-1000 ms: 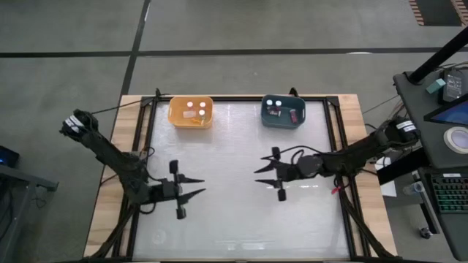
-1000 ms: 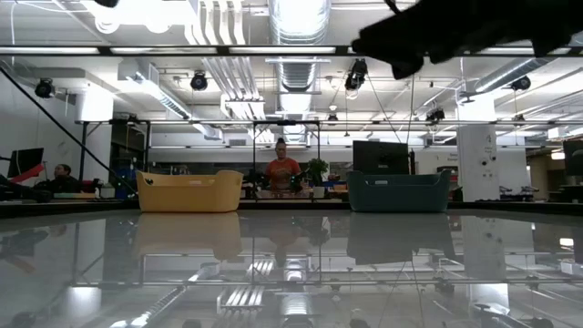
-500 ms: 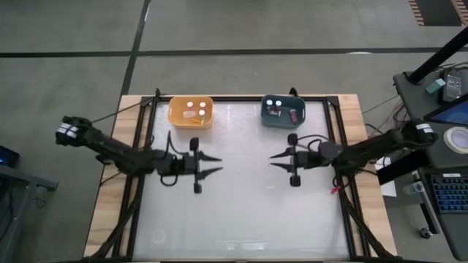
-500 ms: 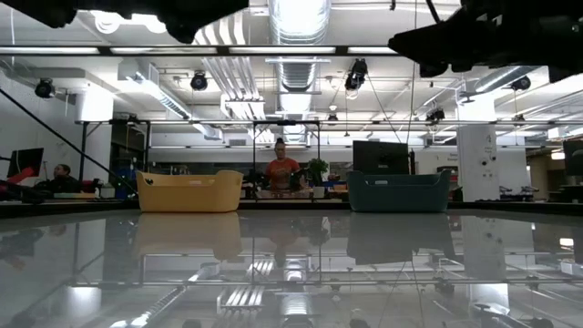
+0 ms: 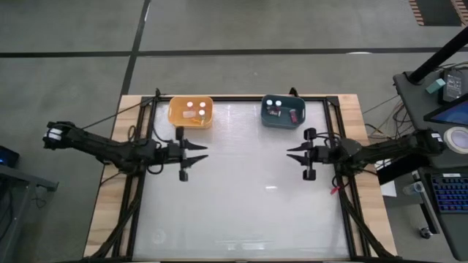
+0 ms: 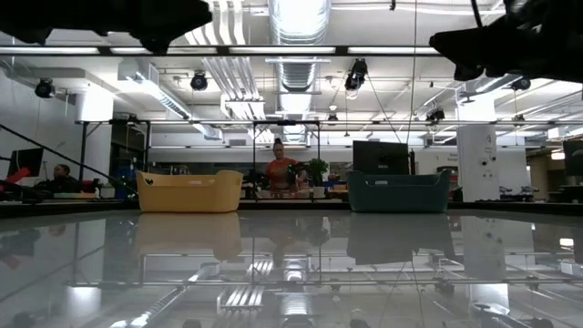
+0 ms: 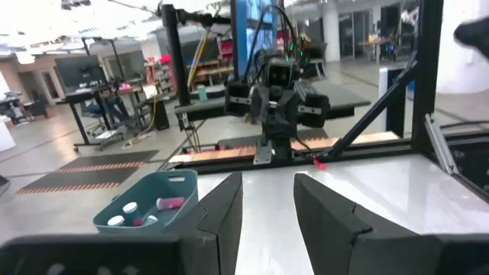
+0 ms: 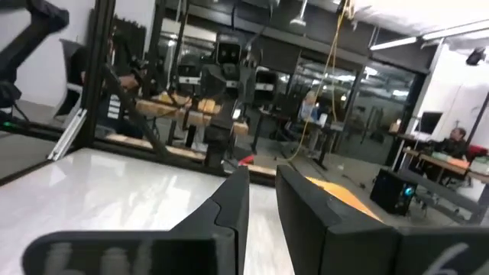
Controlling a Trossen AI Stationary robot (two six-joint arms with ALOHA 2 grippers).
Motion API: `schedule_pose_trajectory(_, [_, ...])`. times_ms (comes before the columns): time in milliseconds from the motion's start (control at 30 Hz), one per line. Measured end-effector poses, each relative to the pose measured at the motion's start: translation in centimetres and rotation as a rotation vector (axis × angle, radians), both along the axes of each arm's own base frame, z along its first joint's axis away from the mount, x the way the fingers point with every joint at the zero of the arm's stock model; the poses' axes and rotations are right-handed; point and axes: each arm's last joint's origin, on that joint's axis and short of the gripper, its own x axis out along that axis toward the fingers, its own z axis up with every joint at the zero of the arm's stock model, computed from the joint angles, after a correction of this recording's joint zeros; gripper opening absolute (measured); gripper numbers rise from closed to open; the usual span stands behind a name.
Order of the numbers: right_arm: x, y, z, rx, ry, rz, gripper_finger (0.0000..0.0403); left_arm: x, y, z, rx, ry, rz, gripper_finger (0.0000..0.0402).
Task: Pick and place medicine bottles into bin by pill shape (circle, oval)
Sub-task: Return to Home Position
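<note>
Several medicine bottles with white caps stand in the yellow bin (image 5: 191,112) at the far left, and several more, some pinkish, sit in the teal bin (image 5: 283,111) at the far right. No bottle shows on the table top. My left gripper (image 5: 202,151) is open and empty in front of the yellow bin, pointing toward the table's right. My right gripper (image 5: 289,155) is open and empty in front of the teal bin, pointing toward the table's left. The left wrist view shows the teal bin (image 7: 149,202) and the other arm (image 7: 279,84).
The white table top (image 5: 241,197) is framed by black rails (image 5: 338,139). In the low view the yellow bin (image 6: 189,191) and the teal bin (image 6: 399,192) stand at the far edge. People (image 6: 281,169) show in the room behind. A desk with screens (image 5: 446,109) stands right of the table.
Both grippers have drawn back from the table's middle. My left gripper has gone toward the far edge and then a little toward the left edge. My right gripper has gone toward the right edge and a little toward the far edge. Both arms have stretched out flatter.
</note>
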Motion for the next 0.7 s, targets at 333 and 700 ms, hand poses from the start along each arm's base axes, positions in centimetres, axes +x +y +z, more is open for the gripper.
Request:
schedule_pose_trajectory(333, [-1.3,-0.3,-0.1,0.009,0.048,-0.073,0.0059,-4.4,0.9,-2.5,-0.043,-0.097,0.003,0.0104])
schedule_pose_trajectory(700, [-2.2,-0.4,-0.5,0.078,0.111,-0.085,0.0059,-7.5,1.4,-6.8,-0.044,-0.162,0.005,0.0104])
